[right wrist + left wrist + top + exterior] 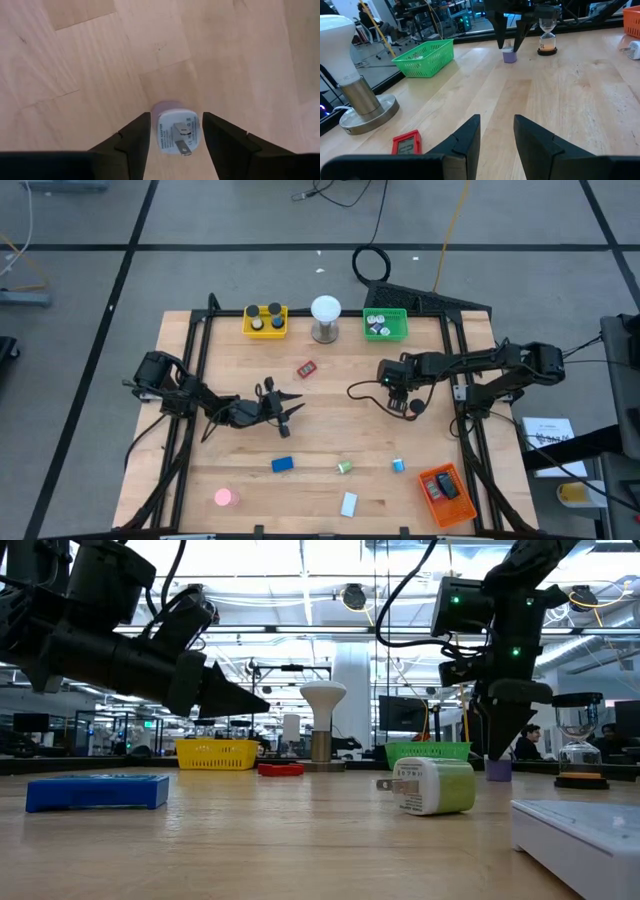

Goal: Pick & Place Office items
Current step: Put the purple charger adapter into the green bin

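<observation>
From above, the right gripper (397, 392) hangs over the middle right of the table (330, 405), nose down. Whatever it is aiming at hides under it here. The left gripper (290, 408) sits mid-table on the left, well apart from that spot. Scattered nearer the front edge lie a blue block (282, 465), a green roll (344, 467), a small blue piece (398, 466), a white block (349, 503) and a pink disc (224, 497); a red item (306, 368) lies farther back.

Down at table height, the right gripper (503, 752) points straight down at a small lilac plug (498, 770) standing on the wood, tips just above it. A green and white charger (432, 786) lies closer to the camera, untouched.

From the left wrist, the left gripper (497, 131) has its fingers apart with nothing between them. Far across the table the lilac plug (509, 55) stands between the other arm's spread tips, next to a sand timer (547, 37).

Now the right wrist, and this is the key look: the right gripper (176, 131) has its jaws apart, and the lilac plug (173, 127) sits squarely in the gap, metal prongs up toward the lens. The body's longer side seems to run along the fingers, so the jaws would close across its narrow width. My call: the right arm is the one placed to take it, with a short drop and a squeeze left.
</observation>
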{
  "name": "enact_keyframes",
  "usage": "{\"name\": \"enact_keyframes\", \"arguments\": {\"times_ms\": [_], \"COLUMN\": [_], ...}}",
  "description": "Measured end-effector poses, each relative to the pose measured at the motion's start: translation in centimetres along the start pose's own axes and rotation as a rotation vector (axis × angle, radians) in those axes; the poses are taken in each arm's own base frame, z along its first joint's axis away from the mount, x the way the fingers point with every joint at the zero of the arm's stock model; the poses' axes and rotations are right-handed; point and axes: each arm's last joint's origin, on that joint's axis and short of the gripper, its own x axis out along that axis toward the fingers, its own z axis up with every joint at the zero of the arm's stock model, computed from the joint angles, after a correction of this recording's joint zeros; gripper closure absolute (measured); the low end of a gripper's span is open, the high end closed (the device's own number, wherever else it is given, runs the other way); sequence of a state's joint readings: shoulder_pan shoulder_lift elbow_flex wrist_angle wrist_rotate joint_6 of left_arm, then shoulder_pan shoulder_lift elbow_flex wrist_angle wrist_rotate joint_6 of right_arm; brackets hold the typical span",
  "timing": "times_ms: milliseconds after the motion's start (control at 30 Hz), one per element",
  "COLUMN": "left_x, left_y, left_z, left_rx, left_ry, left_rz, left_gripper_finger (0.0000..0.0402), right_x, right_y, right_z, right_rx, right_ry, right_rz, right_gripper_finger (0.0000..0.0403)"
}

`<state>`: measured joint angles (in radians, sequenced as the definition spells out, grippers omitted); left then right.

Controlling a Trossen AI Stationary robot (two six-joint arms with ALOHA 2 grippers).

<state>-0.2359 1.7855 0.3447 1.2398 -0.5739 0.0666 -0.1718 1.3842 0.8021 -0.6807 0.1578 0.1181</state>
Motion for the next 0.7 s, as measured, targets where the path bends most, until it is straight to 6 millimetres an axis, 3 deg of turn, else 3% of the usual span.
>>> {"name": "enact_keyframes", "arguments": {"times_ms": [433, 700], "left_x": [0.0, 0.0], "left_y": [0.0, 0.0], "left_z": [0.0, -0.1], "left_rx": [0.002, 0.003], "left_ry": [0.003, 0.005], "left_rz": [0.000, 0.000], "left_gripper_finger": [0.0282, 0.0282], "right_x": [1.6, 1.8], "right_y": [0.0, -0.8], "right_z": [-1.3, -0.8], "right_rx": [-0.026, 0.028], "right_ry": [-0.002, -0.038], "right_rz": [-0.022, 0.043], "right_gripper_finger": [0.0219, 0.0267]}}
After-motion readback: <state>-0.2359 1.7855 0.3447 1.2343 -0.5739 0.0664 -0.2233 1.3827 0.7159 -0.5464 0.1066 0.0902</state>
